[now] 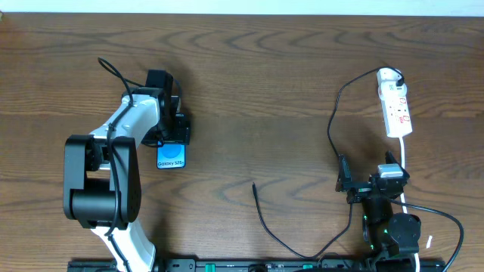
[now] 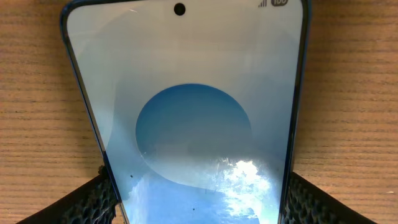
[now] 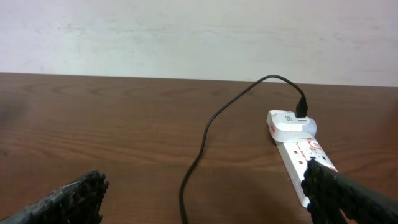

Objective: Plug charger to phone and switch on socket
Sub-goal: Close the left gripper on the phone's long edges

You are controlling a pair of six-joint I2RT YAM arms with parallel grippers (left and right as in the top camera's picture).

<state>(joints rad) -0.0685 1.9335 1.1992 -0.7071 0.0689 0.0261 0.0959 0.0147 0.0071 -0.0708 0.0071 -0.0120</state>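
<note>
Since the phone (image 1: 171, 156) needed pinning before anything could go into it, the left gripper (image 1: 172, 140) was clamped on its two long edges. The wrist view showed the fingers (image 2: 87, 202) pressed against both sides, with the lit blue screen facing up. It was left of centre on the desk (image 1: 249, 91); resting flat or lifted a touch, I couldn't tell. My guess is the hold was there to stop it sliding when the plug gets pushed in.

The right gripper (image 1: 368, 174) was spread wide with nothing in it, near the front right and aimed at the socket (image 1: 395, 106). The socket lay toward the far right, and the charger (image 1: 333, 128) was plugged in at its far end, clear from the right wrist view. From there the cable looped toward the front and back up. Its tip (image 1: 254, 185) lay loose mid-desk, between the arms and well apart from the phone.

So nothing was connected yet. I'd say the right arm had to fetch that tip first, with the switch after. With a cable that thin and floppy, lining the tip up with the port looked like the fiddly bit.
</note>
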